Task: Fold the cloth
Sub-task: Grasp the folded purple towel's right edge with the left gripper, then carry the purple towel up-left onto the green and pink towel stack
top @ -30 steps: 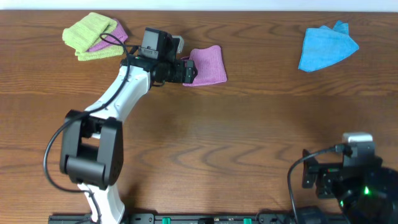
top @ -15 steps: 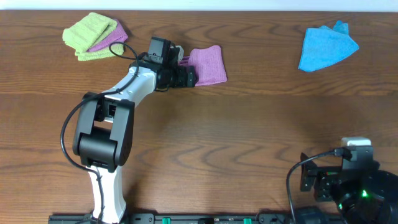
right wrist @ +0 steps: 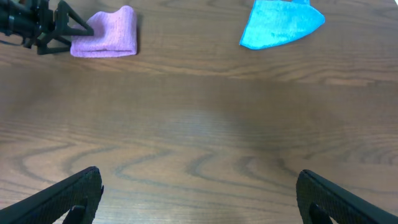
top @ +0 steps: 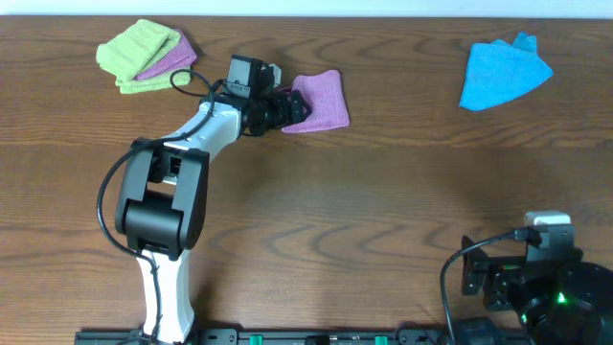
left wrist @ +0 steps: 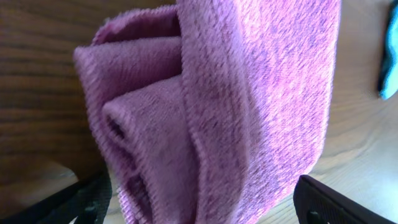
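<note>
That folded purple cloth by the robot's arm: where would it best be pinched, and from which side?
Probably at the stacked end facing the left gripper, coming in low along the table from that side. There the cloth shows its layered edges bunched together, so open jaws straddling them could catch every layer at once and keep the fold from opening.

Overhead straight down, left wrist close against cloth (left wrist: 261, 93), right wrist high, far, sharing cloth
</note>
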Available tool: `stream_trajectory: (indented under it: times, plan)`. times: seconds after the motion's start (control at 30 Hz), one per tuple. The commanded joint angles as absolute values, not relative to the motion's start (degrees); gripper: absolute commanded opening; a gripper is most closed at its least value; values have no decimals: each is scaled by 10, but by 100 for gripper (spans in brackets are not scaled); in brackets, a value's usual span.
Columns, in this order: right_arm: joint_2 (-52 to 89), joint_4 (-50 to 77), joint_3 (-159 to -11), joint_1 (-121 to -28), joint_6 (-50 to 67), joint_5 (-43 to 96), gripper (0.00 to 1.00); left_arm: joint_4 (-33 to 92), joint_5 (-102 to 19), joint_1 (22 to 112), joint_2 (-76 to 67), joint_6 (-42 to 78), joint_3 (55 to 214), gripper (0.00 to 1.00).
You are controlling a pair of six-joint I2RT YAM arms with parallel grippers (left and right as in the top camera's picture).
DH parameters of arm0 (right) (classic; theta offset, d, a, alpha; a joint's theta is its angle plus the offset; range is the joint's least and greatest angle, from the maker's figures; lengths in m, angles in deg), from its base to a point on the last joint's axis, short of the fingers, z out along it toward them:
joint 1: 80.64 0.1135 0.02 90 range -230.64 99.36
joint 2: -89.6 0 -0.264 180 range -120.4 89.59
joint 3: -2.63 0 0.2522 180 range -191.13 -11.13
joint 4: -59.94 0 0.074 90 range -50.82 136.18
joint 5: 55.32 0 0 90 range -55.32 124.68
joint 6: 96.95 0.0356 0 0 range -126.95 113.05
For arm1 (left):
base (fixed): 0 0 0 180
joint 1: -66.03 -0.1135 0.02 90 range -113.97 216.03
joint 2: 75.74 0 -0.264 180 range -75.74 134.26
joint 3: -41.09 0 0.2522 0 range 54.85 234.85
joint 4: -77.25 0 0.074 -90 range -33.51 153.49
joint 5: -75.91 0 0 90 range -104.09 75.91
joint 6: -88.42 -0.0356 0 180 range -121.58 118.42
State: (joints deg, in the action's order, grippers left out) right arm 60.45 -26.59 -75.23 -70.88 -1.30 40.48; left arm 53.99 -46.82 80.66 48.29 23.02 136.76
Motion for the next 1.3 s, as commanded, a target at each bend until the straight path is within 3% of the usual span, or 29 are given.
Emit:
stream_trajectory:
  times: [0.0,0.17,0.23,0.27,0.33,0.37,0.9,1.03,1.27]
  plan:
    - [605,-266,-750,-713,-6,402,99,538,-489,807,538,286,1359,95]
    - [604,-266,-750,-713,-6,402,99,544,-497,809,563,315,1359,100]
    - [604,-266,-750,-713,-6,402,99,552,-497,811,571,326,1359,88]
    - [604,-266,-750,-713,-6,402,99,558,-497,812,577,334,1359,79]
    - [604,-266,-750,-713,-6,402,99,572,-495,815,582,337,1359,35]
    - [605,-267,-750,-713,-6,402,99,583,-495,816,584,341,1359,7]
    - [605,-267,-750,-713,-16,402,99,600,-577,795,584,324,1439,6]
    - [605,-267,-750,-713,-19,403,99,451,-555,794,578,207,1563,6]
    - [604,-267,-750,-713,-19,424,99,170,-410,793,574,10,1780,6]
